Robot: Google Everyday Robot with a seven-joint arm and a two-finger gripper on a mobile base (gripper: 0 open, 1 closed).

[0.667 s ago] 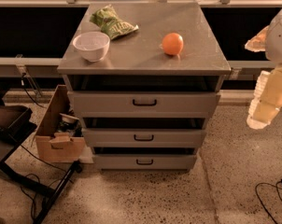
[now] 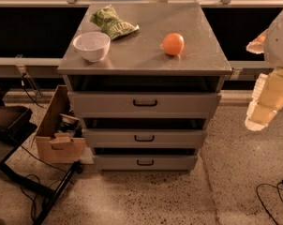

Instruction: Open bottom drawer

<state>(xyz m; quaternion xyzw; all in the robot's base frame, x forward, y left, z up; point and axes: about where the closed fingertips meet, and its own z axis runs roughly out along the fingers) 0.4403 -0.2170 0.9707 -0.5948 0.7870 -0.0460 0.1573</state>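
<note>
The bottom drawer (image 2: 145, 162) is the lowest grey front of the metal cabinet (image 2: 188, 60), with a small black loop handle (image 2: 145, 162). It looks shut, its front recessed a little behind the middle drawer (image 2: 145, 138) and the top drawer (image 2: 145, 104). My gripper (image 2: 259, 118) hangs at the right edge of the view, cream and white, to the right of the cabinet at about the height of the top and middle drawers. It is apart from the cabinet and touches nothing.
On the cabinet top stand a white bowl (image 2: 92, 46), a green chip bag (image 2: 112, 23) and an orange (image 2: 173, 44). A cardboard box (image 2: 57, 135) with clutter sits on the floor left of the drawers. Black stand legs (image 2: 33, 186) and cables (image 2: 272, 196) lie on the speckled floor.
</note>
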